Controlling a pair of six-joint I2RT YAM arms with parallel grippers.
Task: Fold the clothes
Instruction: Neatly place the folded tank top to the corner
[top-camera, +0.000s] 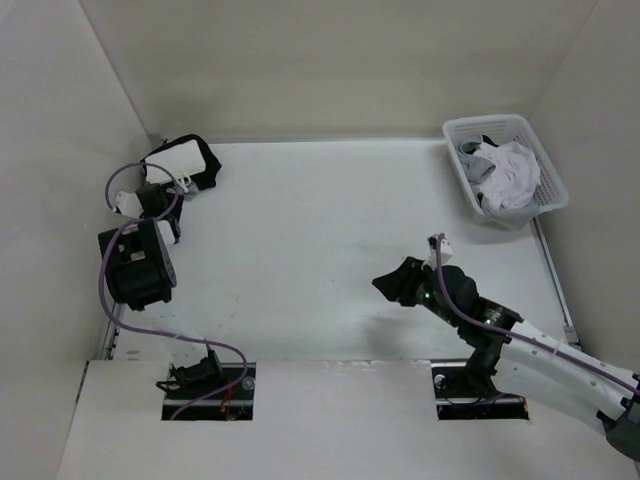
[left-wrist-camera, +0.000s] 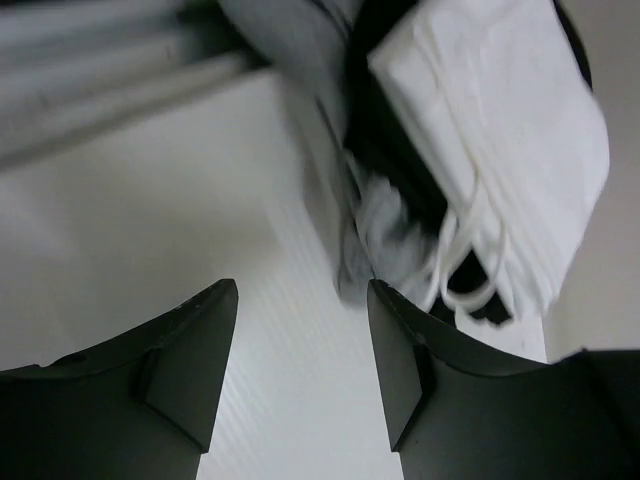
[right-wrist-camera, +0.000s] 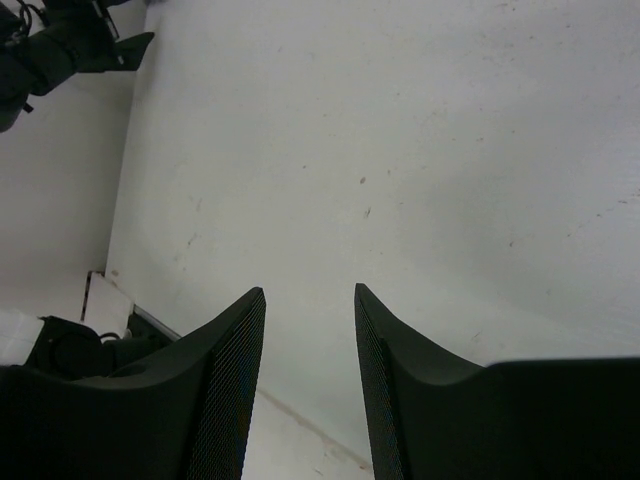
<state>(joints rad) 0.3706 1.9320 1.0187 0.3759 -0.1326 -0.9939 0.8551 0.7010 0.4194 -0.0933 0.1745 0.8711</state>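
A folded white tank top (top-camera: 178, 157) lies on a black garment (top-camera: 207, 162) in the table's far left corner. In the left wrist view the white fold (left-wrist-camera: 500, 130) fills the upper right, its narrow straps (left-wrist-camera: 470, 270) hanging over the black cloth (left-wrist-camera: 375, 120). My left gripper (top-camera: 176, 187) (left-wrist-camera: 300, 290) stands open just short of this pile, with only bare table between its fingers. More clothes (top-camera: 508, 172), white and grey, lie crumpled in the basket. My right gripper (top-camera: 388, 283) (right-wrist-camera: 310, 290) hovers open and empty over the table's right half.
The white lattice basket (top-camera: 485, 121) sits at the far right corner. White walls close in the table on the left, back and right. Purple cables (top-camera: 118, 180) loop around the left arm. Both arm bases sit at the near edge.
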